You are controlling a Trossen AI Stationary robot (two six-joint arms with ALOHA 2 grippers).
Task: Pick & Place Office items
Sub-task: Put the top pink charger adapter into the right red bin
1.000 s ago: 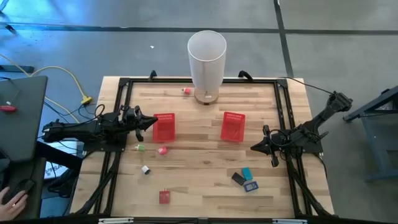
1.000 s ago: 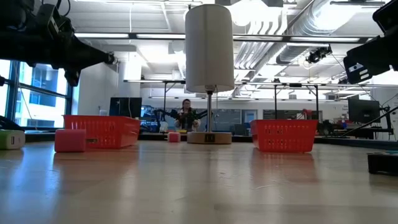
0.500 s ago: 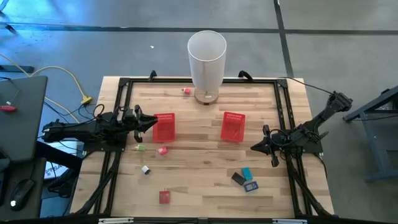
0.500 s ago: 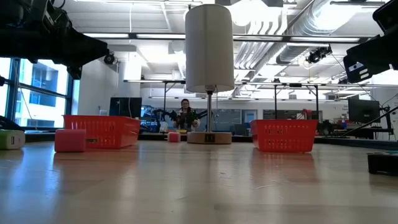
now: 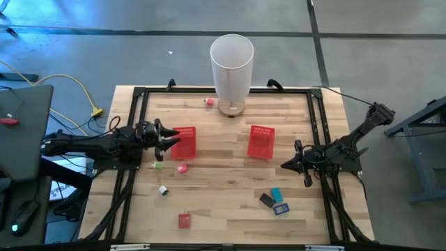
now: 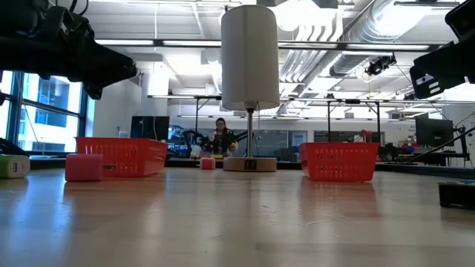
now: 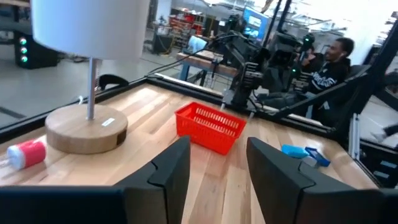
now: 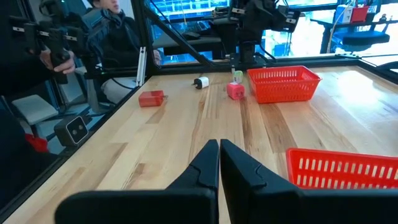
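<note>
Both fingers of left gripper point(image 5: 169, 139) now apart, formerly together.

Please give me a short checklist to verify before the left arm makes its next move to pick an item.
1. Left claw open, nothing between fingers: ok.
2. Left claw is above the left basket's edge, not over an item: not ok.
3. Nearest items, green item and pink item, lie free on the table: ok.
4. Right claw shut, waiting at the right side, apart from the right basket: ok.
5. Exact height of left claw above basket: cannot tell.
</note>
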